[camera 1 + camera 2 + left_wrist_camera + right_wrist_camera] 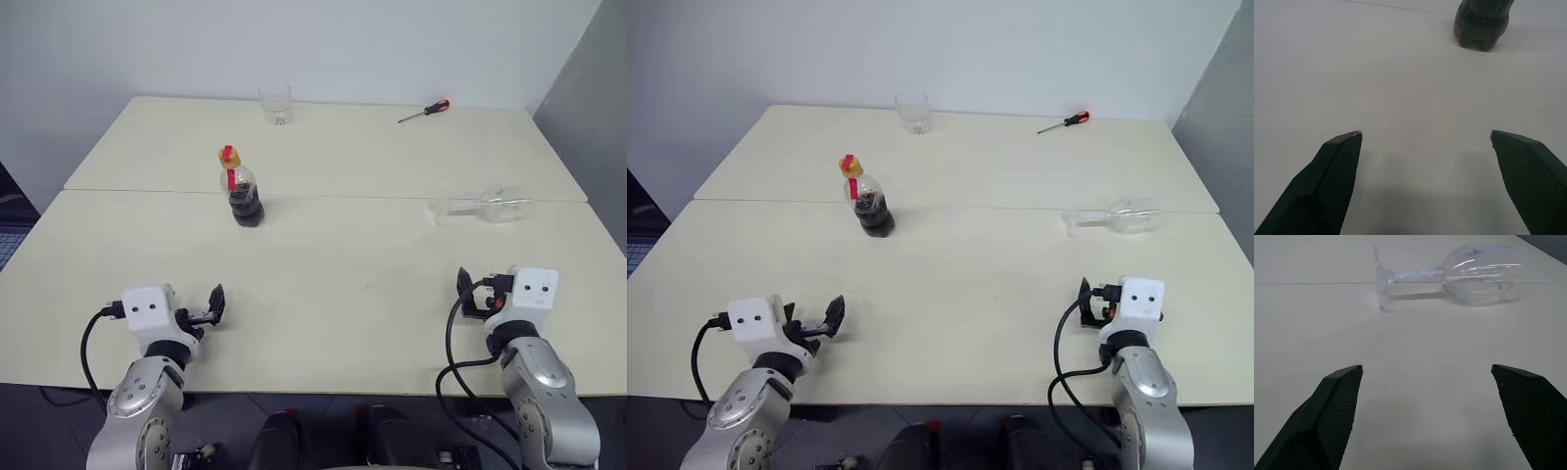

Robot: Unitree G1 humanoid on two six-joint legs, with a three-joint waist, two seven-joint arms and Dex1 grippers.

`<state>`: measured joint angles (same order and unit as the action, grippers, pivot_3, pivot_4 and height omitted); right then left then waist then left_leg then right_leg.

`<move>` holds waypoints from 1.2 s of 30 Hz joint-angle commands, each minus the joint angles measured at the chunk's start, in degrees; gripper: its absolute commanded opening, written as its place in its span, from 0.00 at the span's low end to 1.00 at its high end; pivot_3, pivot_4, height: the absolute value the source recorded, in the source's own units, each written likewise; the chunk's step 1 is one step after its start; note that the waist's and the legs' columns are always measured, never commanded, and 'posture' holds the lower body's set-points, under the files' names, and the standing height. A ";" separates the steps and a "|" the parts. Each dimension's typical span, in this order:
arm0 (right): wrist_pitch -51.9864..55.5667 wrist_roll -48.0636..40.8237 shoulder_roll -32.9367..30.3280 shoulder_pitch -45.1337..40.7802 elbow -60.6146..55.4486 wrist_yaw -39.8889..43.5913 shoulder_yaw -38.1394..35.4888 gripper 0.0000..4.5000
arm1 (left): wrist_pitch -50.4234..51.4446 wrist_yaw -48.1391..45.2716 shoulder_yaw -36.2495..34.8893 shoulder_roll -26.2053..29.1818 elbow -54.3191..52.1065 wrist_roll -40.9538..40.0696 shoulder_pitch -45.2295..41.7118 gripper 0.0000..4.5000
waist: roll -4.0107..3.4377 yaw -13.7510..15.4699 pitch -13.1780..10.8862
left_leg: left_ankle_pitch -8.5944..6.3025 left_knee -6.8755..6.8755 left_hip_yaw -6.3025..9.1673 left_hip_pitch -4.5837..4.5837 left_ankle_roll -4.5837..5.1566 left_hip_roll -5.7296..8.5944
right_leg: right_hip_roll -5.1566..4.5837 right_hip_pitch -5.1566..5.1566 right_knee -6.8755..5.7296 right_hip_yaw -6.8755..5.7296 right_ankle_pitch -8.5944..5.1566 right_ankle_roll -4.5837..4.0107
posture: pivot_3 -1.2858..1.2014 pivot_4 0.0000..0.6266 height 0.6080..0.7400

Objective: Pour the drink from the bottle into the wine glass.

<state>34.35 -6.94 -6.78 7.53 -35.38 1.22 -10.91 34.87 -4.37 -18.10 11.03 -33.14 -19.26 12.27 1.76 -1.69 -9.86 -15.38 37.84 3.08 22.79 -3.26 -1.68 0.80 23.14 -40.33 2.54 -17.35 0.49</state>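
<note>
The bottle stands upright at the middle left of the table, with a yellow cap and a red label strip. The dark drink fills its lower body; its base shows in the left wrist view. The wine glass lies on its side at the right, foot pointing toward the table's middle, also seen in the right wrist view. My left gripper hovers open near the front edge, well short of the bottle. My right gripper is open too, empty, short of the wine glass.
A short clear tumbler stands at the back of the table. A red-handled screwdriver lies at the back right. A seam runs across the cream table between its two halves.
</note>
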 commanded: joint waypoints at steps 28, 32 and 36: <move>-1.52 -5.33 -4.95 -2.71 -2.79 7.96 1.18 1.00 | -3.91 -1.61 3.40 2.86 0.81 3.33 -4.45 0.99 | 0.00 -0.01 0.00 | 0.00 0.00 -0.01 -0.01 0.00 0.02 | 0.02 0.00 0.00 0.00 0.02 -0.02 | 0.52 0.24 1.00; -2.56 -11.92 -9.74 -4.94 -2.95 17.60 1.36 1.00 | -5.59 -2.43 2.76 3.20 3.86 3.20 -6.55 0.99 | 0.00 0.00 0.00 | 0.00 0.01 -0.01 -0.01 0.00 0.05 | 0.02 -0.01 0.00 -0.02 0.02 -0.03 | 0.52 0.24 1.00; -3.76 -19.36 -14.23 -6.88 -2.86 27.61 1.96 1.00 | -7.46 -4.29 2.64 4.27 7.21 2.82 -9.41 0.99 | 0.01 0.02 -0.01 | 0.00 0.02 0.02 -0.01 0.01 0.06 | 0.04 -0.03 0.02 -0.06 0.13 -0.23 | 0.52 0.24 1.00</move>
<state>32.47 -23.03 -20.20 1.40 -35.77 25.13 -8.80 29.44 -7.76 -14.89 14.52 -25.69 -16.42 3.84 1.77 -1.67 -9.87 -15.38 37.86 3.11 22.79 -3.25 -1.62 0.86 23.10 -40.32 2.47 -17.21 0.26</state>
